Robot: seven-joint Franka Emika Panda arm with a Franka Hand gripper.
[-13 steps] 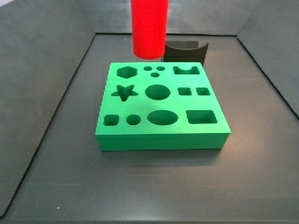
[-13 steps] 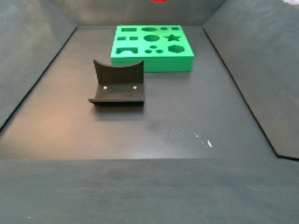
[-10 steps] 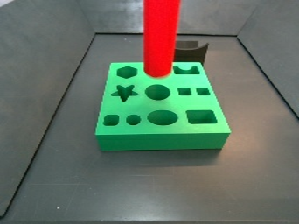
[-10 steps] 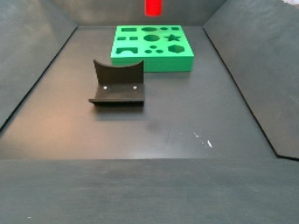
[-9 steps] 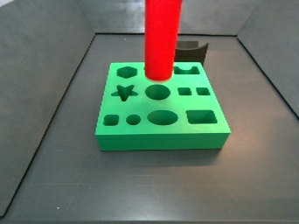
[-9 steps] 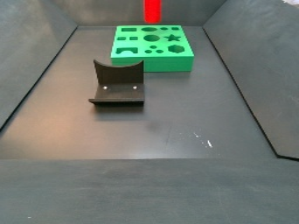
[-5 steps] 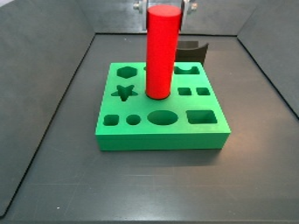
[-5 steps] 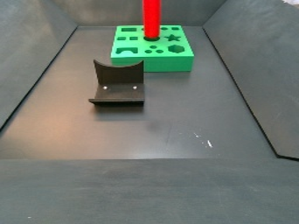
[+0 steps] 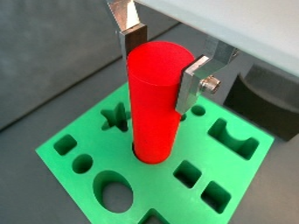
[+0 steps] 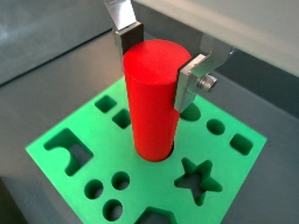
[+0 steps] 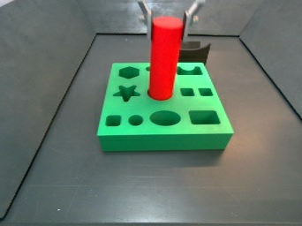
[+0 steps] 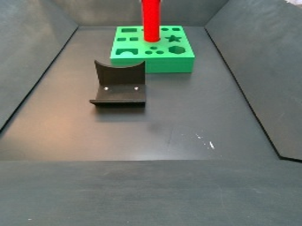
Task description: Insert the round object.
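The red cylinder point(image 9: 158, 105) stands upright with its foot in a round hole of the green shape block point(image 9: 263, 175). It shows the same way in the other wrist view point(image 10: 158, 96) and in both side views point(image 11: 163, 57) point(image 12: 151, 19). My gripper point(image 9: 160, 70) hangs straight over it, and its silver fingers point(image 10: 193, 80) flank only the cylinder's top. In a side view the gripper point(image 11: 169, 11) is closed on the cylinder, holding it. The block point(image 11: 165, 137) has several other cut-outs: star, hexagon, oval, squares.
The dark fixture point(image 12: 118, 84) stands on the floor apart from the block point(image 12: 154, 60). In a side view it sits right behind the block point(image 11: 193, 51). Grey walls close in the dark floor on all sides.
The cylinder came down over the block and its foot entered the round hole. In the last half second it sank lower while the gripper came down with it.
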